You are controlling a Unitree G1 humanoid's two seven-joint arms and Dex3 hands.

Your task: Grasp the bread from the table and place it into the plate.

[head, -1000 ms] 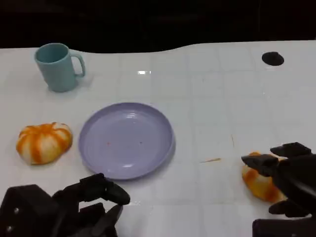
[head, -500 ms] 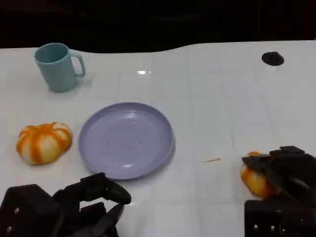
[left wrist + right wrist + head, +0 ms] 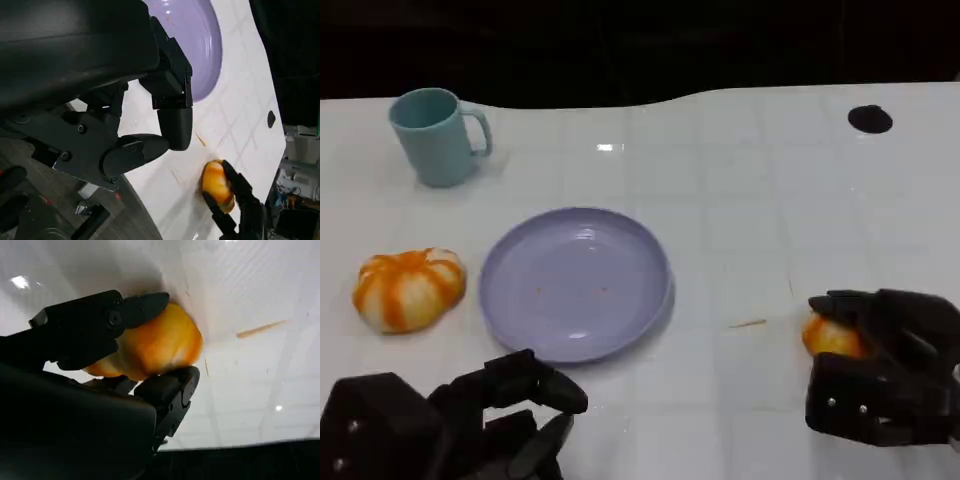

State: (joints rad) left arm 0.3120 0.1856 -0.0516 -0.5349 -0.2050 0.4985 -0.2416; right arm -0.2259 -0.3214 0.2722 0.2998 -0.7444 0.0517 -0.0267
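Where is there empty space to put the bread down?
The plate has nothing in it, so its whole middle is free. There is also bare table between the plate and the black spot, and behind the plate beside the mug. It is crowded at the right hand gripping one bread, and near the other bread.

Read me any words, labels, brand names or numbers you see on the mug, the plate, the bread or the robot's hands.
There is no readable text in these pictures.
The teal mug: plain, no print.
The purple plate: plain, only small specks.
The bread beside the plate and the bread held by the right hand: no label.
The left hand and right hand: black shells with screws, no visible marking.
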